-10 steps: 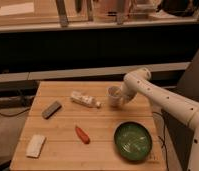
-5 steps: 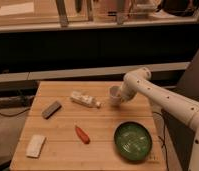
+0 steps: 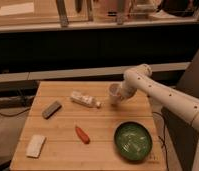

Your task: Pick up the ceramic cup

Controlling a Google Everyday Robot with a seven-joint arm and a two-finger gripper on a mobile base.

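Observation:
The ceramic cup (image 3: 114,91) is small, white and handleless, near the back right of the wooden table (image 3: 63,127). It sits tilted, its mouth turned up and to the left, just above the tabletop. My gripper (image 3: 120,94), at the end of the white arm coming from the right, is shut on the cup's right side.
A white oblong bottle (image 3: 85,99) lies just left of the cup. A grey block (image 3: 52,109) lies further left, a red-orange object (image 3: 82,134) at the middle front, a white pad (image 3: 35,145) at the front left, and a green bowl (image 3: 133,141) at the front right.
The cup and gripper have risen slightly together. Nothing else on the table has moved.

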